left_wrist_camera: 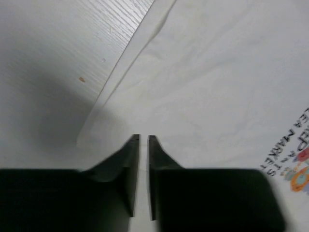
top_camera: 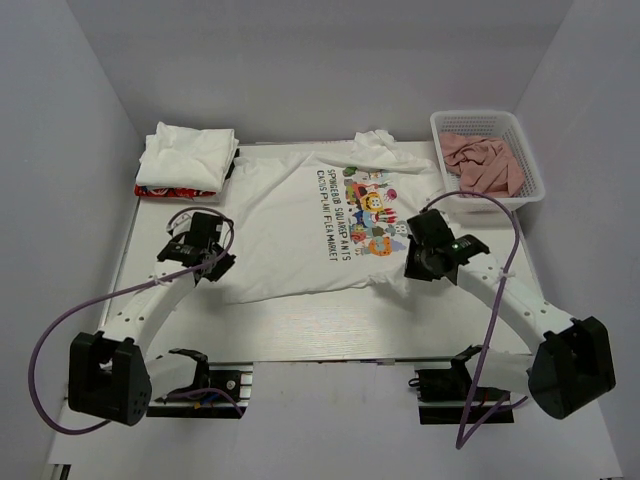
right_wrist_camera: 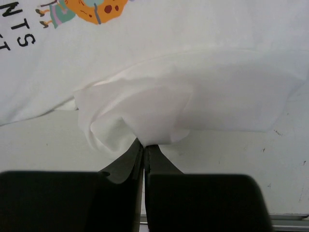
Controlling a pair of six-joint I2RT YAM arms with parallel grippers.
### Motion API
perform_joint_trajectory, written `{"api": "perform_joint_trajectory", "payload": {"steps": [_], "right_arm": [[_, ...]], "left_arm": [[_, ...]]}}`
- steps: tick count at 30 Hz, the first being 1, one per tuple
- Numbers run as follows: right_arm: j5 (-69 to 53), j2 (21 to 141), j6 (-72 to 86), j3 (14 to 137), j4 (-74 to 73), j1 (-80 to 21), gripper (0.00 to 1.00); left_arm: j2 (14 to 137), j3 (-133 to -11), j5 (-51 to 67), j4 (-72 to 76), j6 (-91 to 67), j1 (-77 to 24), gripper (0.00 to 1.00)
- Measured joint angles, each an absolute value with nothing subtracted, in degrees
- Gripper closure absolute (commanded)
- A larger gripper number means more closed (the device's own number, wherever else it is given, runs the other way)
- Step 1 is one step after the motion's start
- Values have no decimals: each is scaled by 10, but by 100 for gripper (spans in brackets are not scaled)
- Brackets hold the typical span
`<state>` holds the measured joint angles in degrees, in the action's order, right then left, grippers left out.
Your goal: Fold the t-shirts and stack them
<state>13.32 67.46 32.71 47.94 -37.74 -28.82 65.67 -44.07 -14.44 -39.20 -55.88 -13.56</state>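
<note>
A large white t-shirt (top_camera: 290, 220) with a cartoon print and dark lettering lies spread flat across the middle of the table. My left gripper (top_camera: 217, 265) sits at the shirt's near-left edge. In the left wrist view its jaws (left_wrist_camera: 143, 138) stand a narrow slit apart, empty above the white cloth (left_wrist_camera: 217, 87). My right gripper (top_camera: 408, 268) is at the shirt's near-right side. Its jaws (right_wrist_camera: 144, 144) are shut on a bunched fold of the shirt (right_wrist_camera: 145, 116), just below the print. A folded stack of t-shirts (top_camera: 187, 155) rests at the back left.
A white plastic basket (top_camera: 480, 118) at the back right holds salmon-pink cloths (top_camera: 485, 162). White walls close in the table on three sides. A purple cable loops off each arm. Bare tabletop (left_wrist_camera: 58, 58) shows left of the shirt.
</note>
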Motion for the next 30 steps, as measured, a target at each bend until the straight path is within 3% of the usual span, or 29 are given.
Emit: {"api": "perform_joint_trajectory", "payload": {"steps": [3, 5, 12, 14, 17, 18, 30], "right_arm": [[132, 696, 319, 491, -376, -286, 100], [129, 707, 316, 491, -378, -285, 100], [120, 717, 310, 489, -380, -281, 100], [120, 717, 310, 488, -380, -280, 100], [120, 717, 310, 485, -380, -277, 100], [119, 717, 310, 481, -379, -277, 100], [138, 728, 303, 504, -381, -271, 100]], "left_arm": [[680, -439, -139, -397, -556, -136, 46], [697, -425, -129, -399, -553, -136, 40], [746, -366, -103, -408, -555, -136, 40], [743, -363, -100, -406, -556, -136, 44], [749, -363, -100, -405, -556, -135, 78], [753, -364, -100, -405, -557, -134, 100], [783, -412, -90, -399, -549, -133, 100]]}}
